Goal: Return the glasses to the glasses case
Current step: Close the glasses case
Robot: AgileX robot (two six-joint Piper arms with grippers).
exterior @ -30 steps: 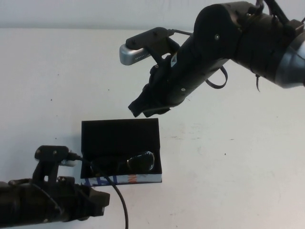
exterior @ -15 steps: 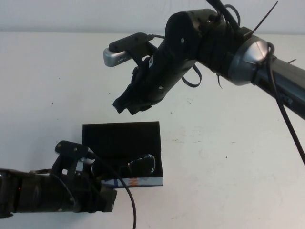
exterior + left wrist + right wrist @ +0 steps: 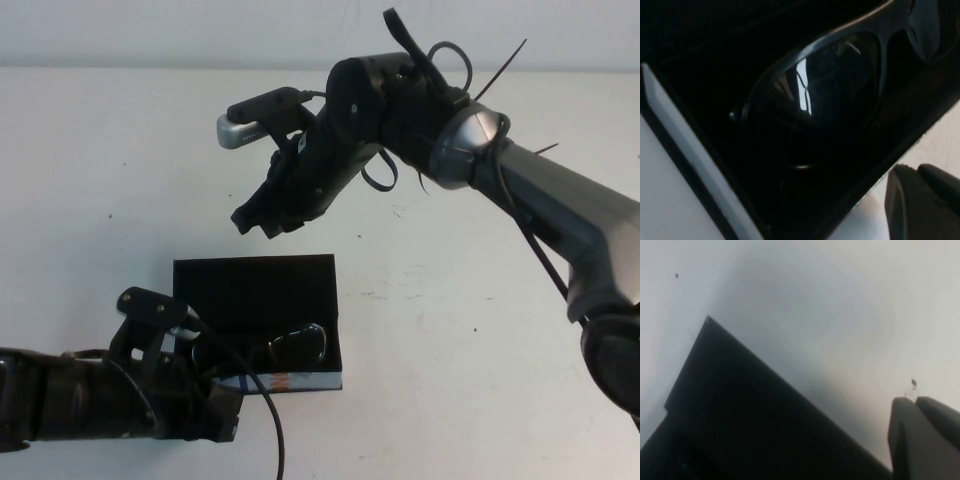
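Observation:
The glasses case [image 3: 255, 285] lies open on the white table, its lid tilted back and its white printed strip [image 3: 285, 380] facing me. The glasses [image 3: 270, 348] lie inside along the near wall. In the left wrist view a dark lens [image 3: 832, 95] fills the case [image 3: 700, 165]. My left gripper [image 3: 228, 420] is shut and empty, low by the case's near left corner; it also shows in the left wrist view [image 3: 917, 169]. My right gripper [image 3: 255, 222] is shut and empty, hovering above the lid's far edge; it also shows in the right wrist view [image 3: 916, 401] over the white table beside the black lid [image 3: 740, 420].
The left arm's cable [image 3: 262, 410] curves across the case's front edge. The right arm [image 3: 520, 190] stretches from the right side over the table's back half. Bare white table [image 3: 460, 360] lies right of the case.
My right gripper has swung left and lower, closer to the lid. My left gripper has moved forward to the case's near left corner. The glasses and case have stayed put.

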